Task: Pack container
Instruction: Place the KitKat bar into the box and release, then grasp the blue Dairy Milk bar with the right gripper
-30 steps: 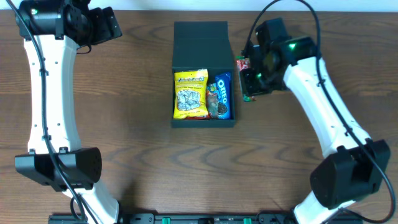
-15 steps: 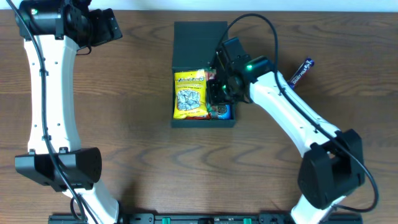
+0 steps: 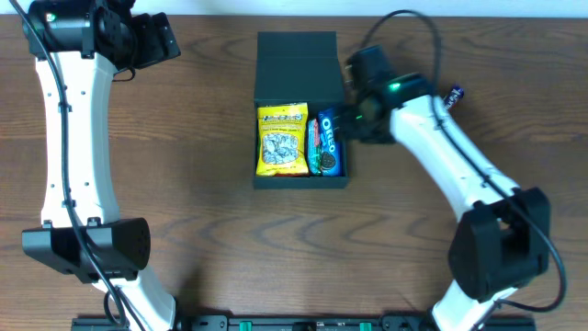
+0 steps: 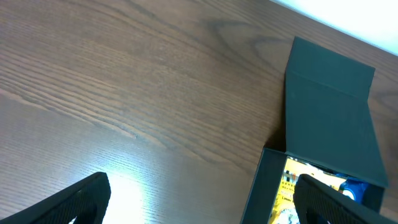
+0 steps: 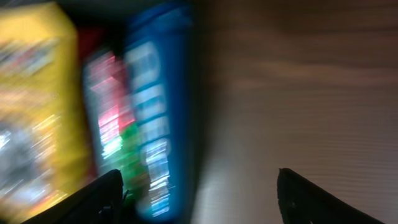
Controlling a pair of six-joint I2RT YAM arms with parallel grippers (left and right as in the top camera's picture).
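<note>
While lid (image 3: 296,62) pts away, container (image 3: 301,181) runs near-far.

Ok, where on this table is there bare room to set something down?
Bare wood lies between the left arm and the container, and across the near strip in front of it. Right of the container is crowded: the right gripper hangs there, with a blue packet beyond.
</note>
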